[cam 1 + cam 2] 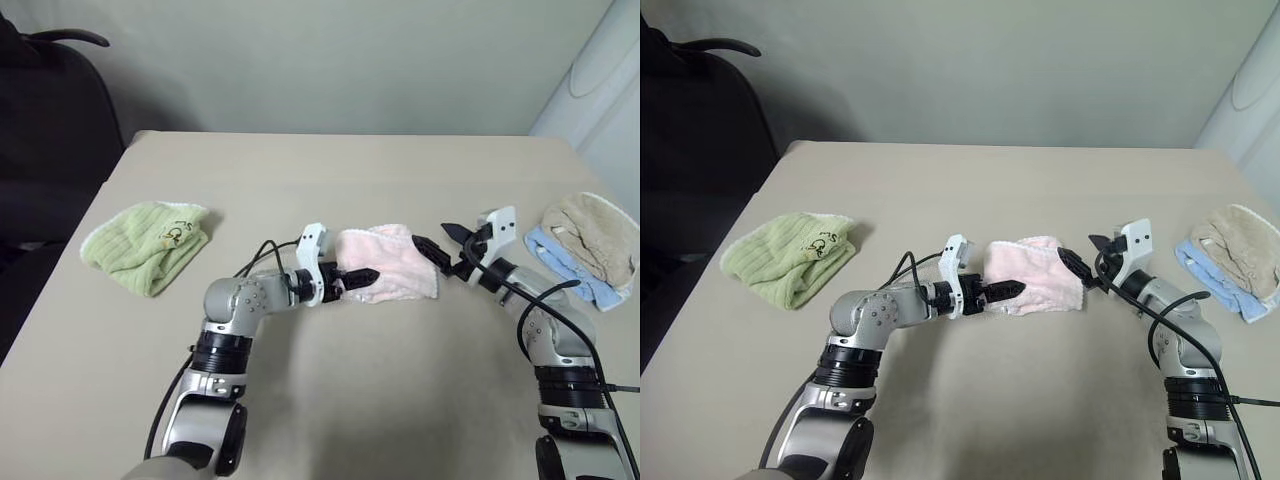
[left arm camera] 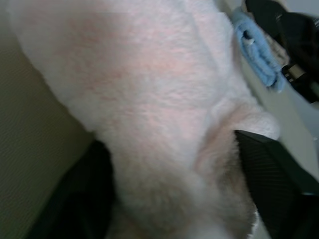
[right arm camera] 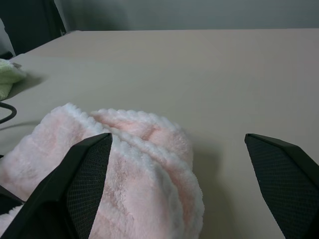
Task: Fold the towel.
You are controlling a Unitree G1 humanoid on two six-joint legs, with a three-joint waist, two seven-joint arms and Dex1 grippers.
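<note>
1. Head views: towel [image 1: 388, 262], pale pink, folded into a small bundle, lies near the middle of the desk [image 1: 400, 170]. Left claw [image 1: 362, 279] is at the towel's near-left edge, its black fingers lying against the cloth. Right claw [image 1: 444, 245] sits at the towel's right edge, jaws spread wide, one finger touching the cloth corner, nothing gripped. Green cloth [image 1: 150, 243] lies well apart at the desk's left side. Beige towel [image 1: 596, 235] rests on a blue cloth [image 1: 570, 263] at the desk's right edge. Dark chair [image 1: 50, 120] stands beyond the desk's left corner

2. Left wrist view: towel [image 2: 149, 99] lies right up against the camera, bulging between the two black fingers [image 2: 279, 179], one on each side of the cloth; whether they pinch it or only straddle it cannot be told. Blue cloth [image 2: 259, 50] and the right claw's dark body [image 2: 294, 40] show beyond

3. Right wrist view: towel [image 3: 134, 169] lies partly between the parted fingers [image 3: 79, 184], pressed against one of them; the other stands clear over bare desk [image 3: 199, 74]. Green cloth [image 3: 7, 74] at the left edge
</note>
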